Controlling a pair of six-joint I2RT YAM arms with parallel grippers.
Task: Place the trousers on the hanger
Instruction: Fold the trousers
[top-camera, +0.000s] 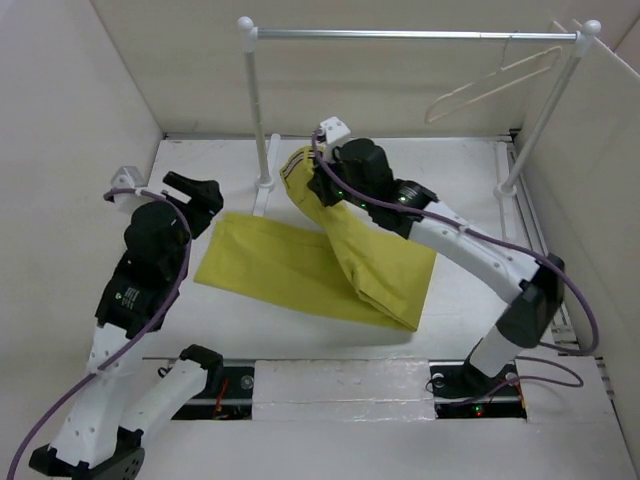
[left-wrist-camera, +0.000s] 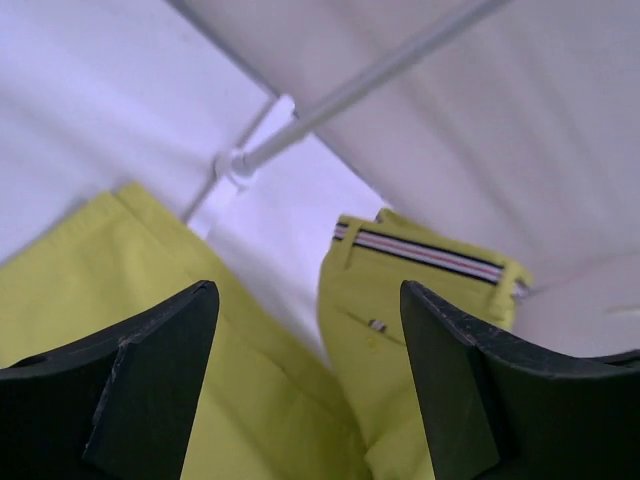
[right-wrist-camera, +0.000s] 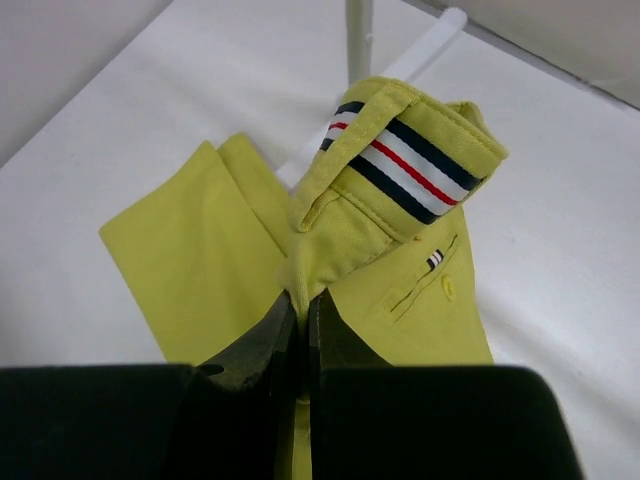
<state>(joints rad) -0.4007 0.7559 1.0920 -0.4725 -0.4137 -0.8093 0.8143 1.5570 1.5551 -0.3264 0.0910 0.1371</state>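
**Right wrist view: jaws clenched on the waist end, hanger out of view**

Nearest you, your right gripper (right-wrist-camera: 303, 300) is pinching a fold of the trousers (right-wrist-camera: 400, 250) just below the striped waistband, which is rising beyond the fingertips. Your left gripper (left-wrist-camera: 308, 300) is hovering spread and holding nothing above the legs. These are lying flat, long axis running left to right across the table (top-camera: 300, 345). Farthest off, the hanger (top-camera: 490, 85) is hanging from the rail (top-camera: 410, 34), well apart and rightward of the pinch, so your right arm is the nearer. No container is showing.
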